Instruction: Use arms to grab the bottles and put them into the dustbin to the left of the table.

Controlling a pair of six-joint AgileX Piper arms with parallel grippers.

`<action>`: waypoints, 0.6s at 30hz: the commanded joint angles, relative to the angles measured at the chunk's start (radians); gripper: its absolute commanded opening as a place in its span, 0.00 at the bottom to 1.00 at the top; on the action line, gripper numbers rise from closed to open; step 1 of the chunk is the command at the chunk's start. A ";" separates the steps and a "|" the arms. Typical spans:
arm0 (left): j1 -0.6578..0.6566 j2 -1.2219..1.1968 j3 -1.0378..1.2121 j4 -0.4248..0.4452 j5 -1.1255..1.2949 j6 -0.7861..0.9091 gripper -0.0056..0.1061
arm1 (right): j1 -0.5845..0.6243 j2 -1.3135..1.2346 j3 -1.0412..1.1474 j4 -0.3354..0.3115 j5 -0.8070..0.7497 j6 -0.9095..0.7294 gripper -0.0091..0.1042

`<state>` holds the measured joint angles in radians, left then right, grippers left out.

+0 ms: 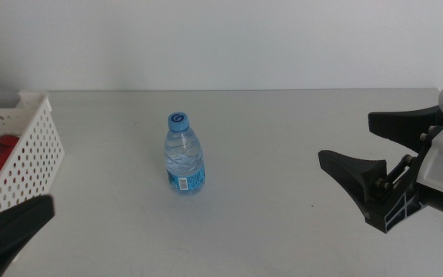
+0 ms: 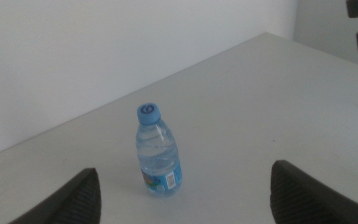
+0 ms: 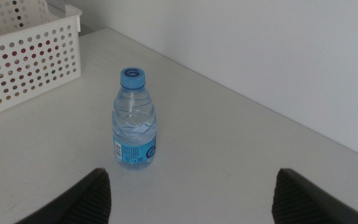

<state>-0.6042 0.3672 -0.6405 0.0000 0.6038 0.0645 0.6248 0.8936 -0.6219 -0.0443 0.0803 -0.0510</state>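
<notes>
One bottle left standing mid-table.

The dustbin sits at the table's left edge. My right gripper and left gripper are both spread, empty; a careless approach could topple the water bottle.

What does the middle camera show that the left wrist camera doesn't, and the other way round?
Only the middle view shows the white perforated dustbin at the table's left edge, something red inside it, and the right gripper seen whole, its jaws open. Only the left wrist view shows the left gripper with both jaws spread wide, facing the bottle. Both show the small blue-capped water bottle standing upright on the off-white table, ungripped.
</notes>
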 commanded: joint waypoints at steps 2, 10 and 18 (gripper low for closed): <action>0.025 0.098 0.024 0.006 -0.282 -0.018 0.89 | 0.003 -0.010 -0.027 -0.006 -0.071 -0.009 0.67; 0.067 0.325 0.158 0.000 -0.766 -0.019 0.89 | 0.003 -0.010 -0.027 -0.006 -0.071 -0.009 0.67; 0.091 0.514 0.232 -0.071 -0.886 -0.019 0.89 | 0.003 -0.010 -0.027 -0.006 -0.071 -0.009 0.67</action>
<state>-0.5167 0.8691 -0.3860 -0.0360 -0.1865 0.0645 0.6248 0.8936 -0.6219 -0.0443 0.0803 -0.0510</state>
